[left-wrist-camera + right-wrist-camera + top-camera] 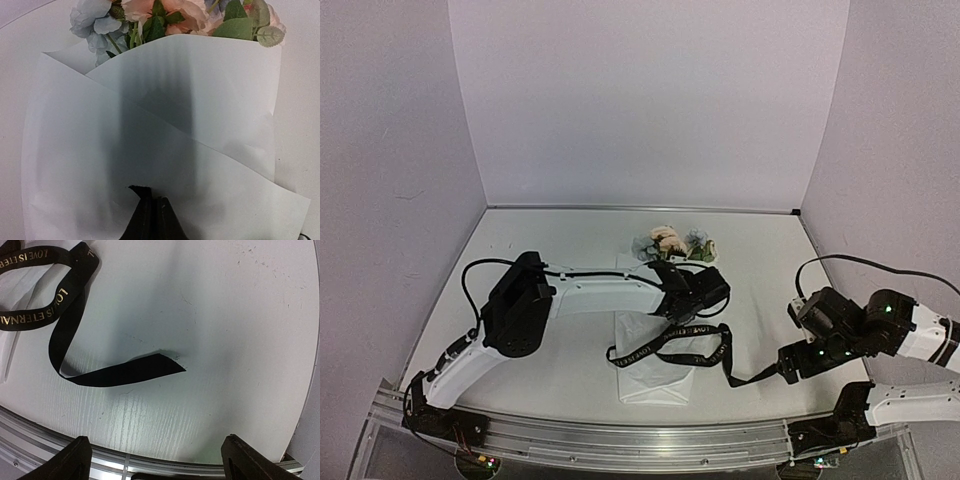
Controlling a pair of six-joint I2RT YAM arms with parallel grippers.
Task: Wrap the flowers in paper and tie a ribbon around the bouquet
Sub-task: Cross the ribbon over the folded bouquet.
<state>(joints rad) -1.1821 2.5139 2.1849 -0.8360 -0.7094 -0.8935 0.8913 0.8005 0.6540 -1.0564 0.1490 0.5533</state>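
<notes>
The bouquet lies in the middle of the table, its peach and pale blue flowers (670, 243) (165, 15) showing at the far, wide end. White paper (655, 375) (150, 130) is folded over the stems in overlapping flaps. My left gripper (672, 305) (152, 202) is down on the paper with its fingers together, and a frayed black end sticks out at their tips. The black ribbon (670, 345) (55, 305) loops across the paper, and its other end (150, 367) lies flat on the table. My right gripper (782, 368) (160, 465) stands open just short of that end.
An aluminium rail (620, 435) (100, 460) runs along the table's near edge, close under the right gripper. Pale walls enclose the left, back and right. A black cable (860, 262) arcs above the right arm.
</notes>
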